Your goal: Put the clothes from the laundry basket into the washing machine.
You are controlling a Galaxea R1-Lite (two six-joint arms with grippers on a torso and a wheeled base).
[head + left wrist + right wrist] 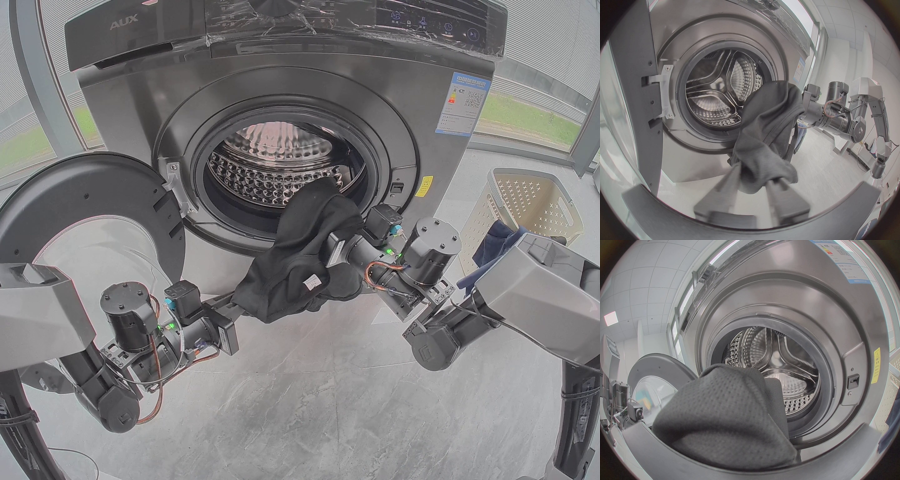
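Note:
A black garment hangs in front of the open washing machine, stretched between both grippers, its top edge at the lip of the drum. My left gripper is opening at its lower end; the left wrist view has cloth bunched between the fingers. My right gripper holds the upper end at the drum mouth, with the cloth draped over it. The drum looks bare inside. The laundry basket stands on the floor to the right with a blue garment over its rim.
The round door is swung fully open to the left, just above my left arm. Grey tiled floor lies free in front of the machine. The basket sits close behind my right arm.

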